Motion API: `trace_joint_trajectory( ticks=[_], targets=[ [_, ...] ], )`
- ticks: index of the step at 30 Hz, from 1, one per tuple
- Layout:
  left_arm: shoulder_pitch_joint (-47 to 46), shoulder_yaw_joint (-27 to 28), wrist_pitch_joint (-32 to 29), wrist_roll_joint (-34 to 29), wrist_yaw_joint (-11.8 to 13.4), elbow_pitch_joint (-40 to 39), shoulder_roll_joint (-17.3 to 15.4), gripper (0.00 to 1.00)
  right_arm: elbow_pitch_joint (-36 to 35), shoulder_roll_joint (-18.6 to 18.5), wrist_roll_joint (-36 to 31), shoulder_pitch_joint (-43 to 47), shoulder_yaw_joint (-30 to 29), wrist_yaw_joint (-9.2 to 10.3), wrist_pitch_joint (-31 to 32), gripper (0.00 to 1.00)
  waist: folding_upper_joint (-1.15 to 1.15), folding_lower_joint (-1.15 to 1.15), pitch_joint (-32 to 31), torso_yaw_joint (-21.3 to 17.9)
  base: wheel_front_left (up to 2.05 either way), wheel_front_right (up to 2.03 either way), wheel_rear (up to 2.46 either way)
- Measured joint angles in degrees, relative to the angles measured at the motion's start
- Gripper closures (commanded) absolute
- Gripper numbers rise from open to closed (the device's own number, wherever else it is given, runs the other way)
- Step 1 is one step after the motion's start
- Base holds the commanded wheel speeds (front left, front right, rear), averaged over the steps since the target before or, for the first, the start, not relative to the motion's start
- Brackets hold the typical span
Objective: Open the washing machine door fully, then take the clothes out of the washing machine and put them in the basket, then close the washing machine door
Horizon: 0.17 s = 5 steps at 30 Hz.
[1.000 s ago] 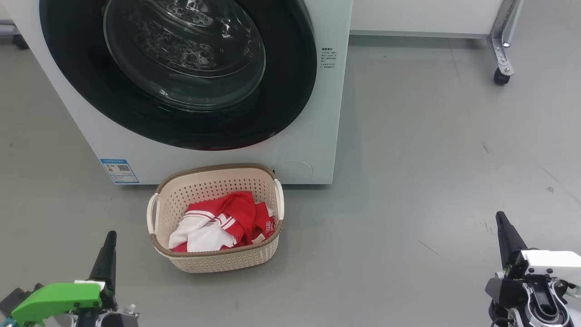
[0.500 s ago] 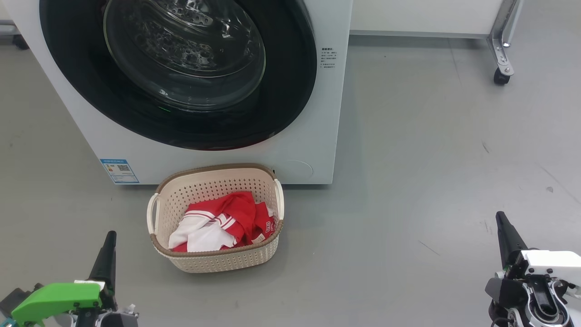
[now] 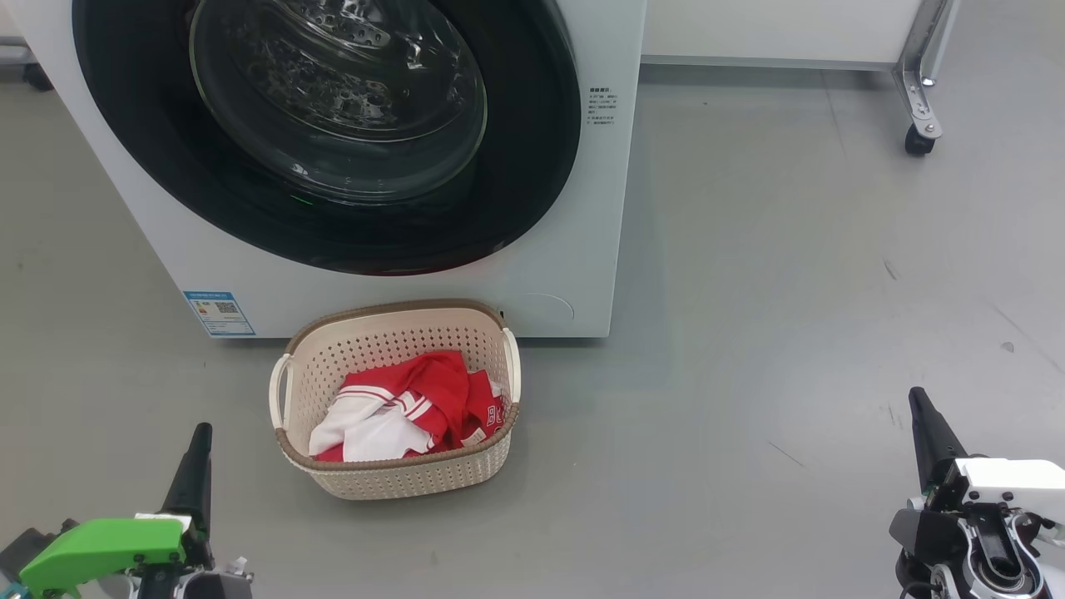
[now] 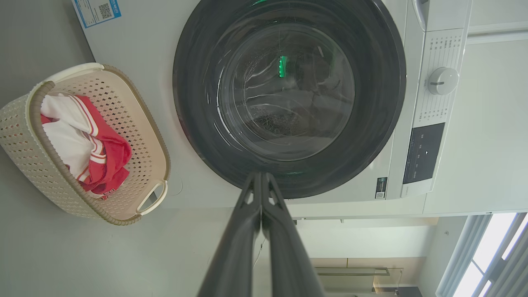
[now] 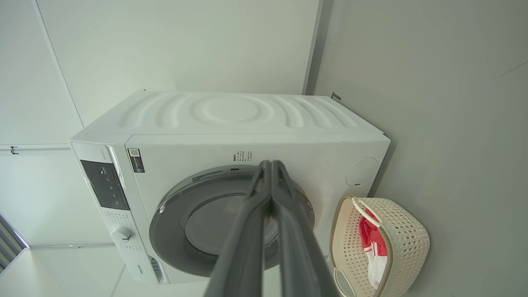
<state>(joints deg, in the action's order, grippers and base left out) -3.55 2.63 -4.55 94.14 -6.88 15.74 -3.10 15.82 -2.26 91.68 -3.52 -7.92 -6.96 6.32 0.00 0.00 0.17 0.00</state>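
The washing machine door [image 3: 337,108] sits flush in the white front of the washing machine [image 3: 574,274], its glossy black rim closed all round and the perforated steel drum showing through the glass bowl. No garment can be made out behind the glass, though reflections hide part of the drum. The clothes [image 3: 412,408], red with white sleeves and striped trim, lie bunched in the basket [image 3: 399,482], below its brown rim. The basket stands on the floor [image 3: 749,349] just beside the foot of the washer, under the lower edge of the door; whether it touches cannot be told. That position, by judgement, keeps the carry from drum to basket short. The left gripper [image 3: 198,445] and right gripper [image 3: 922,412] hang low near the camera, one to each side, well apart from basket and machine. Each has its two dark fingers pressed together along their length and has hold of nothing, as both wrist views confirm. Judged from this arrangement, all three steps are done and the pose is a neutral one. A blue label [image 3: 219,313] marks the washer's lower left corner; a castered metal leg [image 3: 919,108] stands at the far right edge of the floor
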Motion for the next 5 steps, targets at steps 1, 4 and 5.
trace_joint_trajectory(
  ticks=[1,4,5],
  targets=[
    [0.0,0.0,0.0,0.0,0.0,0.0,0.0,1.0,0.0,0.0,0.0,0.0,0.0,0.0,0.0,1.0,0.0,0.0,0.0,0.0,0.0,0.0,0.0],
    [0.0,0.0,0.0,0.0,0.0,0.0,0.0,1.0,0.0,0.0,0.0,0.0,0.0,0.0,0.0,1.0,0.0,0.0,0.0,0.0,0.0,0.0,0.0],
    [0.0,0.0,0.0,0.0,0.0,0.0,0.0,1.0,0.0,0.0,0.0,0.0,0.0,0.0,0.0,1.0,0.0,0.0,0.0,0.0,0.0,0.0,0.0]
  ],
)
